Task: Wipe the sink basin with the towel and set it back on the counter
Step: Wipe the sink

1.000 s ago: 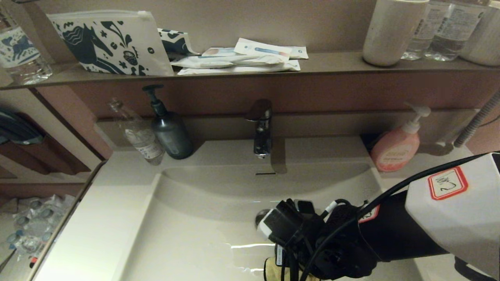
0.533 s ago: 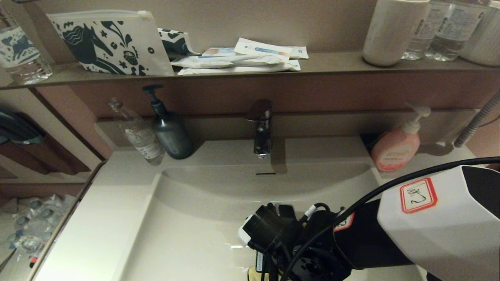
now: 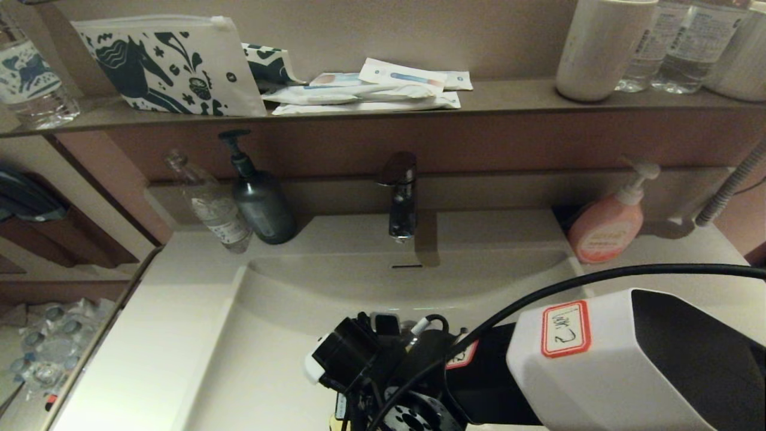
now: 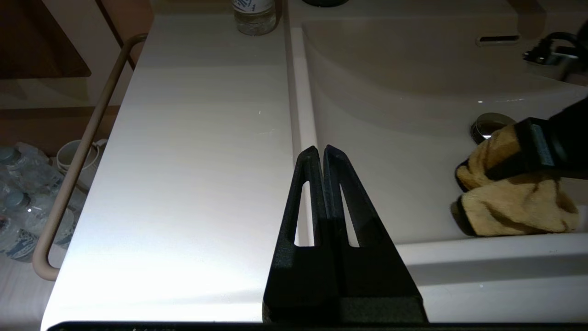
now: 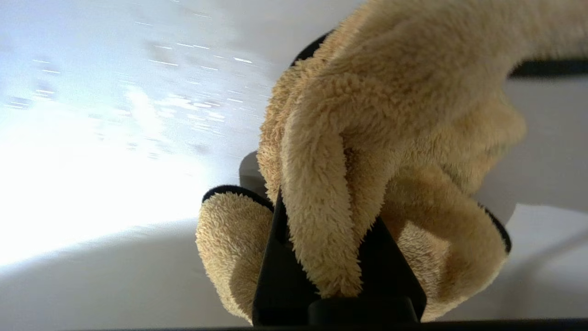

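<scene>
The mustard-yellow towel is bunched in my right gripper, which is shut on it and pressing it on the floor of the sink basin. In the left wrist view the towel lies near the front wall, just this side of the chrome drain plug. In the head view my right wrist covers the towel and the drain. My left gripper is shut on nothing and hovers over the basin's left rim beside the counter.
A faucet stands behind the basin above the overflow slot. A dark pump bottle and a clear bottle stand back left, with a pink soap bottle back right. A rail runs along the counter's left edge.
My right arm has swept to the left across the basin floor with the towel, and it now covers the drain in the head view.
</scene>
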### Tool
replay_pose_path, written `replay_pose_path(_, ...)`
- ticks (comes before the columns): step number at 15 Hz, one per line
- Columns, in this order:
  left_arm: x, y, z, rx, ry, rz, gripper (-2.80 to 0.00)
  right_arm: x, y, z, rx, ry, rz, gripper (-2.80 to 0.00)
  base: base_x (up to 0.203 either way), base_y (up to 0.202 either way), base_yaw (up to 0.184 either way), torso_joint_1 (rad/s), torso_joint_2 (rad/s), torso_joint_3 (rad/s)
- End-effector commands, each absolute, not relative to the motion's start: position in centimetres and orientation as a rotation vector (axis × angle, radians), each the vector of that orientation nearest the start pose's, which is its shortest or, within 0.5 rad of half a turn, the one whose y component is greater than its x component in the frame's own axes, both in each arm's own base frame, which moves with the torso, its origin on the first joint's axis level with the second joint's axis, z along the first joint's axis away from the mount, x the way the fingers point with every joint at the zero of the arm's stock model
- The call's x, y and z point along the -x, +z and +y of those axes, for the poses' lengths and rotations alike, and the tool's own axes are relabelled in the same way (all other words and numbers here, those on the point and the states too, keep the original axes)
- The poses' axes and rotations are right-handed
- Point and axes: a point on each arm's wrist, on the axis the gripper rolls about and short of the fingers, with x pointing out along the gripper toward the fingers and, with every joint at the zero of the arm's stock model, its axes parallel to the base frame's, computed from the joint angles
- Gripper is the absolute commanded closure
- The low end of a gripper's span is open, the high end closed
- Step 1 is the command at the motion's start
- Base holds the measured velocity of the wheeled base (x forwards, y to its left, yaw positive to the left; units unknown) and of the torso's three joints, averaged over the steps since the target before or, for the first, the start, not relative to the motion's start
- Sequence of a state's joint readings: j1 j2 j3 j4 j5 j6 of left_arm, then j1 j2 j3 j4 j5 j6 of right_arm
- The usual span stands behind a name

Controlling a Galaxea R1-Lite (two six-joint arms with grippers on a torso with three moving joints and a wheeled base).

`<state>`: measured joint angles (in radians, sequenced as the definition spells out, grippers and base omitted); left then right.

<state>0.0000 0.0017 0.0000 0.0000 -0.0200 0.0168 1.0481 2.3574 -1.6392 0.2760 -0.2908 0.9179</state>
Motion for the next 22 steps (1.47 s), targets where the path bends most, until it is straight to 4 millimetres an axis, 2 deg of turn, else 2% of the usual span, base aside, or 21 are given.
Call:
replay_pose_path(1,2.3,7.6,0.0,-0.017,-0.02,0.003,0.0,-23.3,6.7,39.7,-0.221,0.282,0.999,0.0,0.0,0.0,0.0,0.0,0.0,0.0)
replay_pose_path(5,2.3,7.6,0.0,-0.017,-0.02,0.003,0.0,-24.0,7.9,42.1,-0.247,0.33,0.998,0.0,0.0,0.0,0.0,0.0,0.0,0.0)
replay_pose_path(8,2.3,7.6,0.0,-0.017,-0.02,0.003,0.0,-23.1,8.1,42.9,-0.243,0.381,1.036,0.0,0.0,0.0,0.0,0.0,0.0,0.0)
replay_pose_path(10,2.3,7.6,0.0,-0.017,-0.021,0.003,0.0,-22.1,9.0,43.2,-0.254,0.441,1.059,0.0,0.0,0.0,0.0,0.0,0.0,0.0)
replay_pose_path(12,2.3,7.6,0.0,-0.017,-0.022,0.003,0.0,-22.2,8.3,43.4,-0.245,0.437,1.064,0.0,0.0,0.0,0.0,0.0,0.0,0.0)
replay_pose_path(14,2.3,7.6,0.0,-0.017,-0.02,0.003,0.0,-22.4,6.4,43.6,-0.215,0.41,1.078,0.0,0.0,0.0,0.0,0.0,0.0,0.0)
replay_pose_path(16,2.3,7.6,0.0,-0.017,-0.02,0.003,0.0,-23.9,5.1,43.0,-0.199,0.349,1.061,0.0,0.0,0.0,0.0,0.0,0.0,0.0)
replay_pose_path(20,2.3,7.6,0.0,-0.017,-0.02,0.003,0.0,-26.4,4.8,41.1,-0.191,0.245,1.035,0.0,0.0,0.0,0.0,0.0,0.0,0.0)
replay_pose_path(22,2.3,7.6,0.0,-0.017,-0.02,0.003,0.0,-26.9,4.4,39.8,-0.149,0.176,1.071,0.0,0.0,0.0,0.0,0.0,0.0,0.0)
